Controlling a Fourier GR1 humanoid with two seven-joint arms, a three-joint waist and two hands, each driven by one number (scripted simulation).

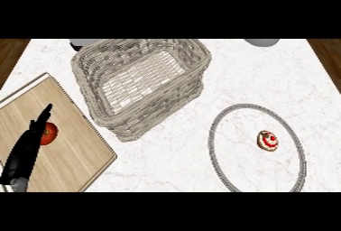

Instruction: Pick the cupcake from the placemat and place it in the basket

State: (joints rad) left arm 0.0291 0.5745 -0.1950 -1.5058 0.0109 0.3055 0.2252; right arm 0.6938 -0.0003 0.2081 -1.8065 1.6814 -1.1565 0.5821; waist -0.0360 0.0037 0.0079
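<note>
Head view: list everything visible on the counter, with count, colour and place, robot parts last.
Counter: one, white marble, fills the view.
Basket: one, grey wicker, upper centre.
Placemat: one, round, grey-rimmed, right.
Cupcake: one, white with red top, on the placemat.
Cutting board: one, light wood, left.
Tomato: one, red, on the board.
Grey objects: two, partly cut off at the far edge.
Left hand: one, black, fingers straight, over the board.
Right hand: not visible.

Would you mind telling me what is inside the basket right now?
Nothing shows inside the basket, only its woven floor. The cupcake sits on the round placemat. The near wall hides part of the floor.
</note>
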